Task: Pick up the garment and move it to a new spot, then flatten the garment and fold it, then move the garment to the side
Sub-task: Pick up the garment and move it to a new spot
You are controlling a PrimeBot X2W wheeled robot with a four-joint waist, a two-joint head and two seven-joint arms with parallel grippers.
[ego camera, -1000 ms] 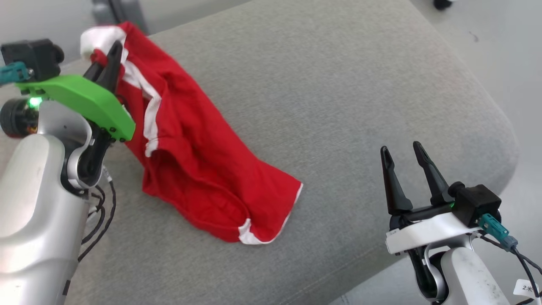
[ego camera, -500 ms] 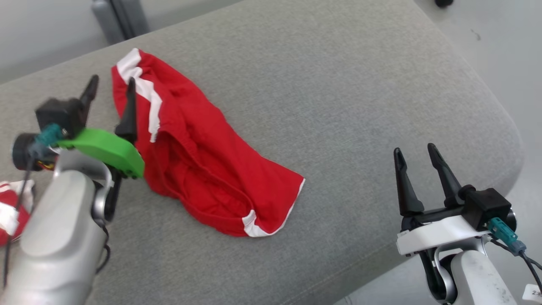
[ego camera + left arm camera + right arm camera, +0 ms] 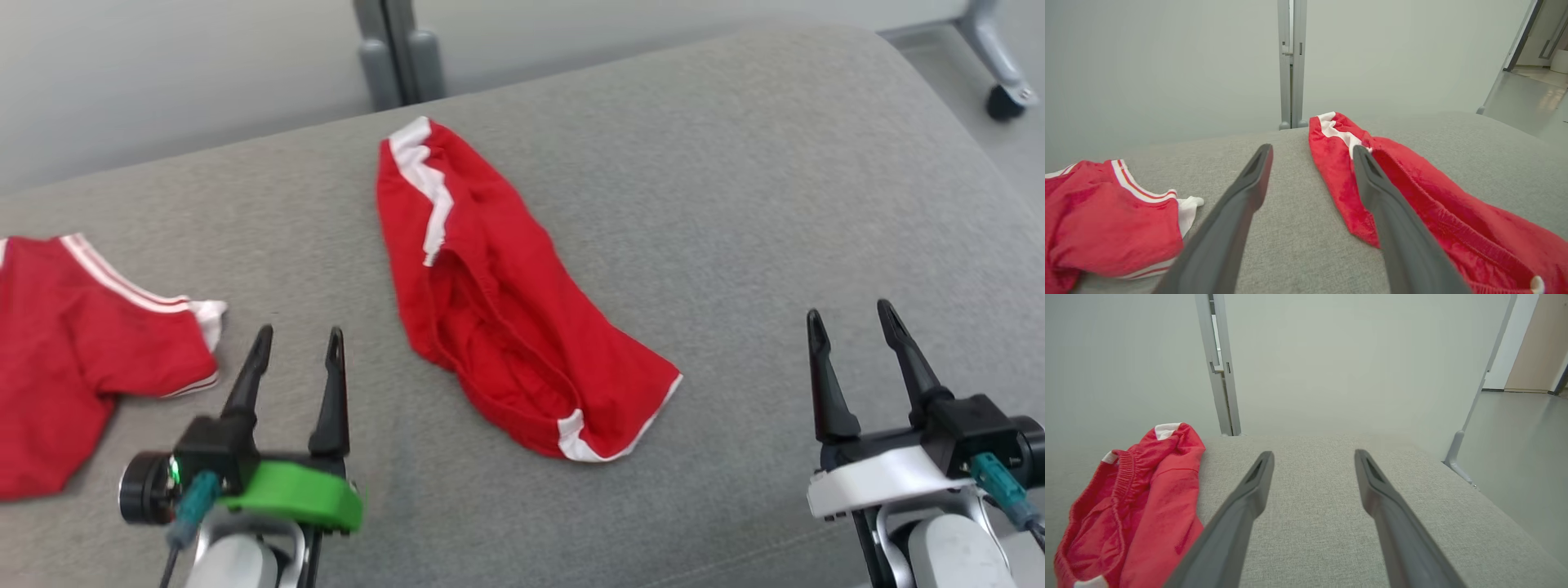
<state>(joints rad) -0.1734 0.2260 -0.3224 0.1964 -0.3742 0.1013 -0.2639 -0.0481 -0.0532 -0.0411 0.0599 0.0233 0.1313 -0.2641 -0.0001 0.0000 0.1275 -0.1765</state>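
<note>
Red shorts (image 3: 506, 310) lie crumpled on the grey tabletop (image 3: 735, 204), just ahead-right of the left tool (image 3: 299, 330), well left of the right tool (image 3: 847, 308). Both tools gape empty. Pinching only 1 layer could bunch the shorts further.

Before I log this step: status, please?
Left gripper open, right gripper open, both empty. Shorts lie crumpled on cushion between them. Shirt off left, apart.
</note>
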